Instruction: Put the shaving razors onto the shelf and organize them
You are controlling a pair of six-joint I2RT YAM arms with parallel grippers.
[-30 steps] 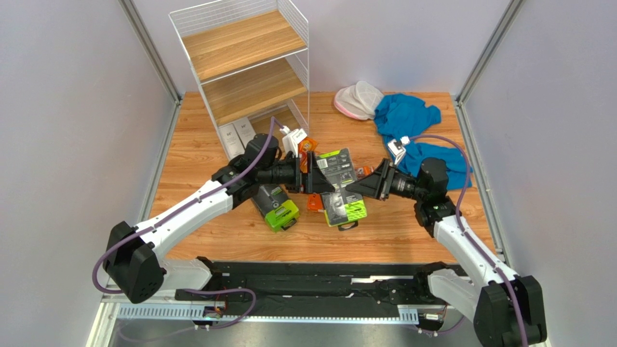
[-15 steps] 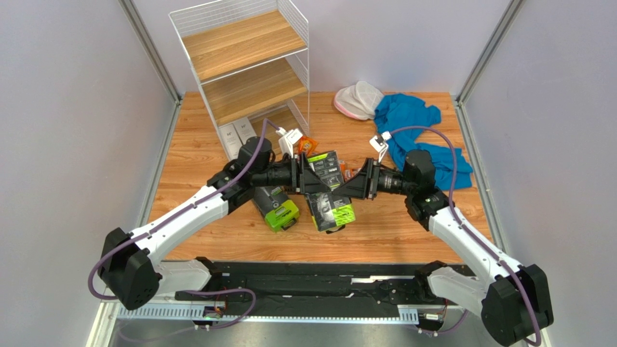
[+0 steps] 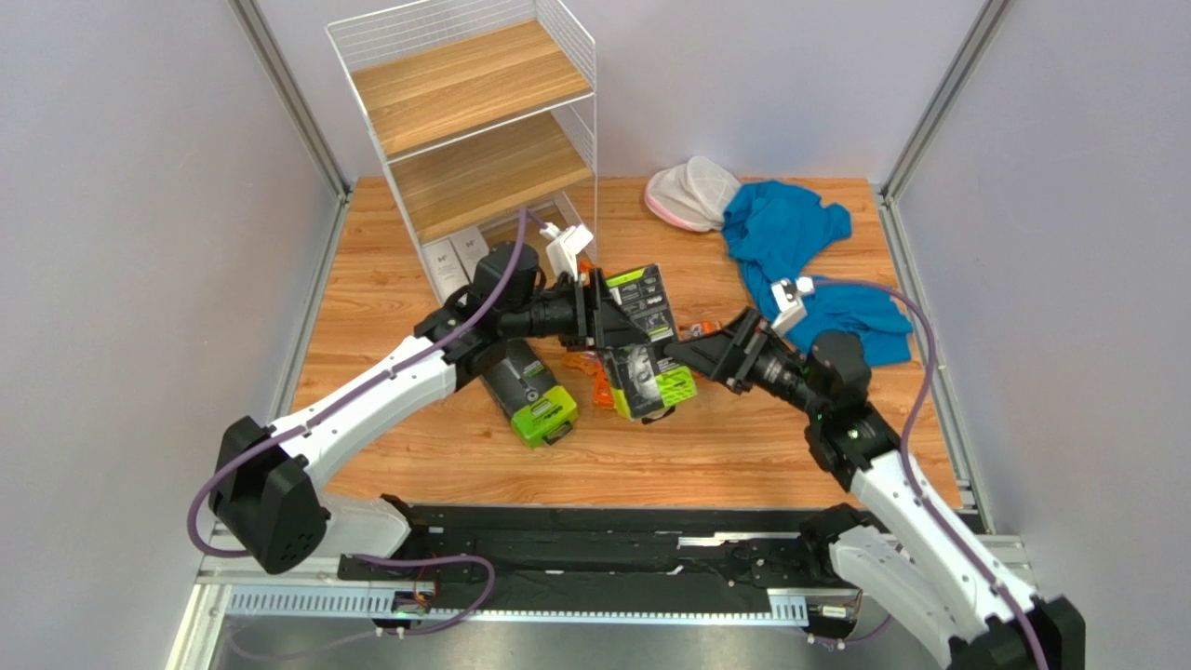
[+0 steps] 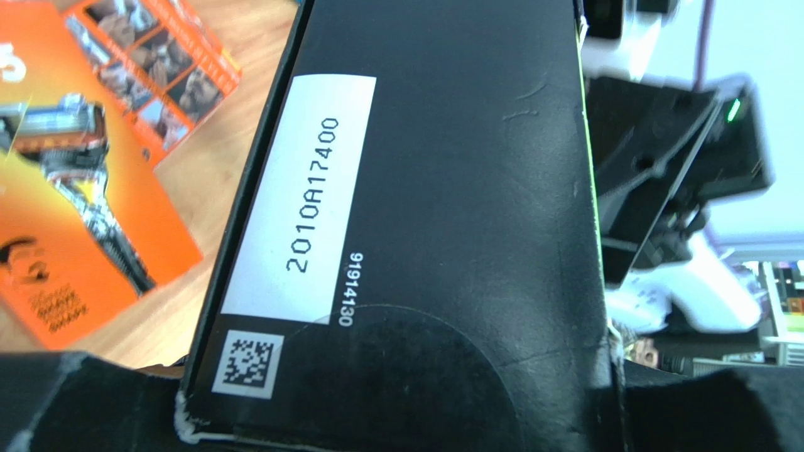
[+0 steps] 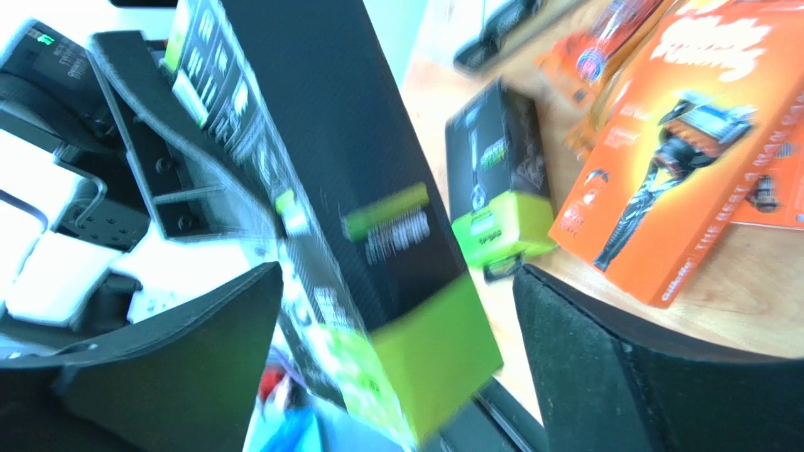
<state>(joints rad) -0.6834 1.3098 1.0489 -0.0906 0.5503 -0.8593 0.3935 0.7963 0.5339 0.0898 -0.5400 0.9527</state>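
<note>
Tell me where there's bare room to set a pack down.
The shelf has bare top and middle tiers. The table is free left of the shelf and along the near edge. The centre is crowded: left gripper holding a black pack, right gripper, orange boxes. The far right lies under blue cloth.

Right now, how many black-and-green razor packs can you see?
2. One pack is held by the left end effector; the second pack lies on the table beside that arm. More may be hidden.
</note>
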